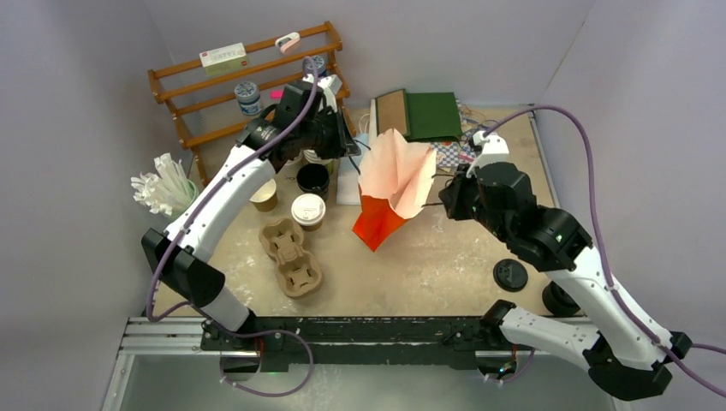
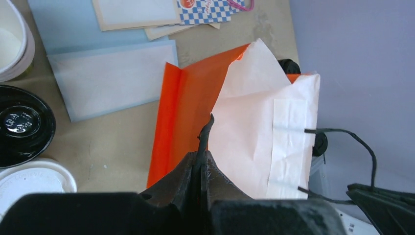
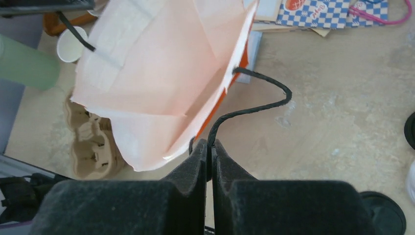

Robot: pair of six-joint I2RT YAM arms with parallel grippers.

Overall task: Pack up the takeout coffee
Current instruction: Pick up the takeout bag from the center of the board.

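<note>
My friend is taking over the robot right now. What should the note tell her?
Left claw: shut on one black cord handle of the orange paper bag.
Right claw: shut on the other handle; bag held open between them.
Lidded brown paper cup and lidless brown paper cup stand on the table by the moulded cardboard carrier.
Done: bag opened. Left: pack the cups.

A kraft cup with white lid (image 1: 308, 211) stands upright near an open, lidless kraft cup (image 1: 264, 196).
</note>
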